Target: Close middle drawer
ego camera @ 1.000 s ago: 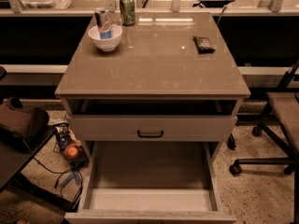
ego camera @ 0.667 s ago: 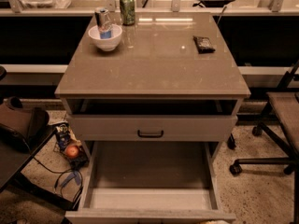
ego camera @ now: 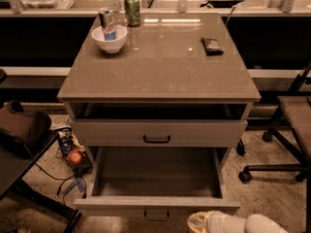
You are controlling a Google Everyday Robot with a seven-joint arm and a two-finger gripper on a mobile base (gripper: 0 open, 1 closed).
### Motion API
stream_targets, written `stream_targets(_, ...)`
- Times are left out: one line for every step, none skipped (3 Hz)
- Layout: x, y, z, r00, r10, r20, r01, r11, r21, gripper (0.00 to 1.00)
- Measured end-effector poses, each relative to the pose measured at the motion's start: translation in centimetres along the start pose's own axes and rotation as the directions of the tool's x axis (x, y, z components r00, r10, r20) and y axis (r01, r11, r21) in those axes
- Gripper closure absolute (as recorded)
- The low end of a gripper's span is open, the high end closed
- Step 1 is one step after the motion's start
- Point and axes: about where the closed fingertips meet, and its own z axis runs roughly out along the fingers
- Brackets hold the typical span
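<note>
The middle drawer [ego camera: 155, 204] is pulled far out of the grey-beige cabinet. Its long shallow tray [ego camera: 156, 171] holds nothing, and the small dark pull handle [ego camera: 156, 214] sits at the centre of its low front. My gripper [ego camera: 200, 223] enters at the bottom edge, right of centre, with the white arm [ego camera: 245, 224] behind it. It is just in front of the drawer front, right of the handle. I cannot tell whether it touches the front.
Above is a taller-fronted drawer [ego camera: 158, 132], slightly open. On the cabinet top [ego camera: 160, 72] are a white bowl [ego camera: 110, 39] holding a can, a green can [ego camera: 131, 8] and a dark packet [ego camera: 212, 45]. A brown bag [ego camera: 19, 127], cables and a red ball [ego camera: 75, 157] lie left; an office chair [ego camera: 286, 130] stands right.
My arm and gripper have come into view at the bottom right. The middle drawer's front now stands a little closer to the cabinet than before.
</note>
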Motion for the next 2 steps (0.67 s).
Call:
stream_targets(0.0,0.1,0.0,1.000,0.000,0.000,0.000,1.0000,0.000,1.00)
stream_targets(-2.7,-4.9,3.7,0.997,-0.050,0.058,0.050,0.9987,-0.002,1.00)
